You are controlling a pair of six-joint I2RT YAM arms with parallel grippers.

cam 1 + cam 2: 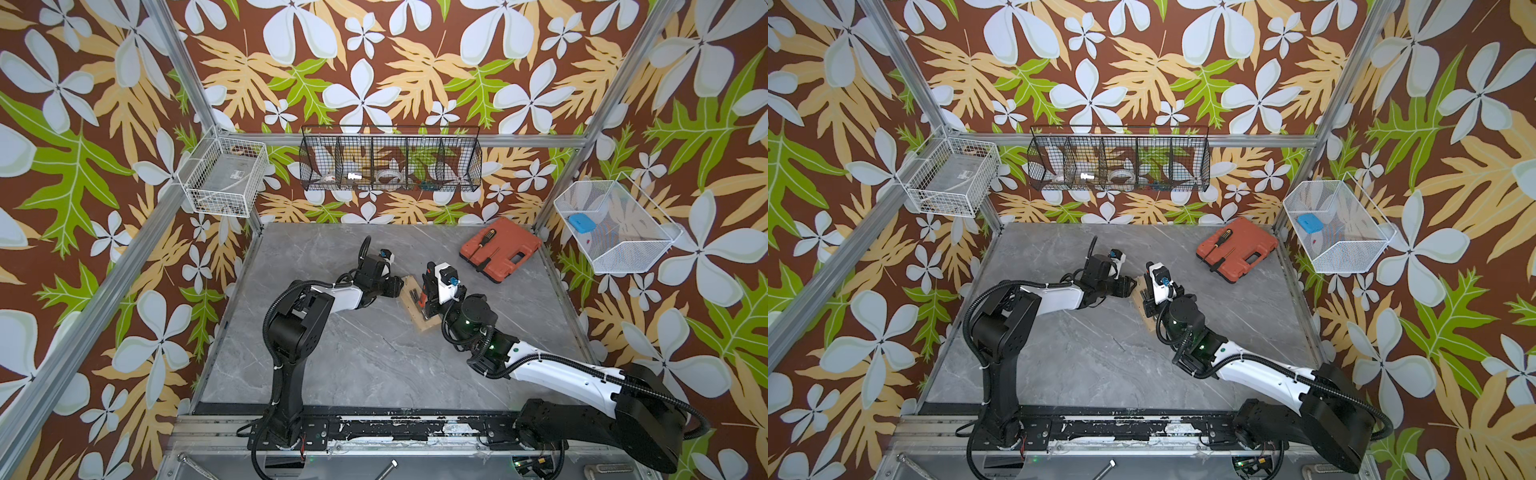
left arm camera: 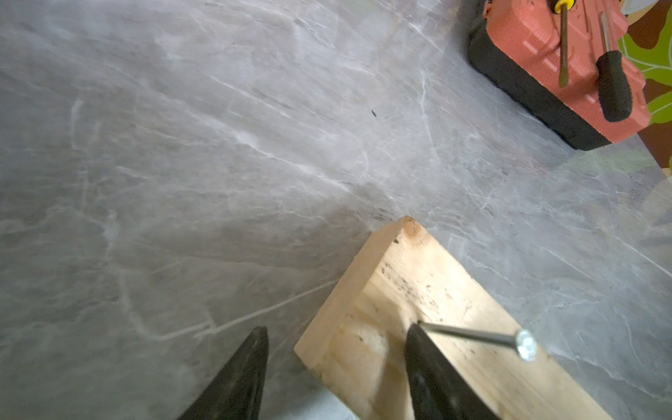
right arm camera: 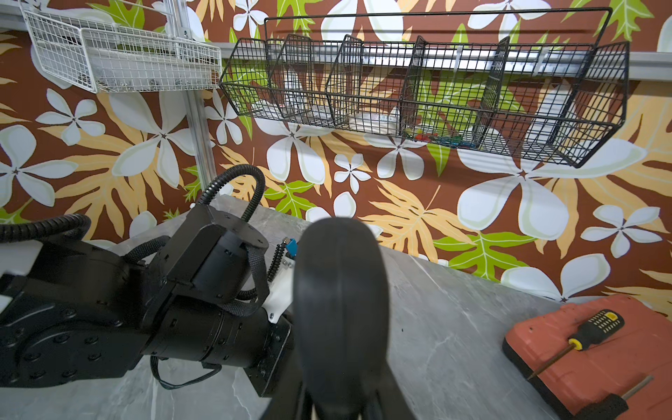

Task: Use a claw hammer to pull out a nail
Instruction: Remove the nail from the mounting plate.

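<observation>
You hold hammer [image 3: 342, 291] in clamped right gripper [image 1: 429, 296] over block [image 2: 418, 283], at desk [image 1: 374, 353] centre; left gripper [image 2: 337, 329] spread open across block's end. Nail [image 2: 472, 334] stands leaning in wood, not yet out. Hooking, levering remain.

The wooden block [image 2: 418, 309] is pale yellow pine with dark specks and one reddish knot, and the nail [image 2: 472, 334] in it is shiny silver. Under the block, the table [image 2: 218, 163] is grey marble veined in white. Beyond the block, the tool case [image 2: 523, 43] is orange-red over black, and its screwdriver [image 3: 589, 329] is black with yellow. The claw hammer [image 3: 342, 309] over the block has a black grip and an orange-red shaft. Behind the block, the wall [image 1: 374, 62] is brown with white flowers and tan and green leaves.
</observation>
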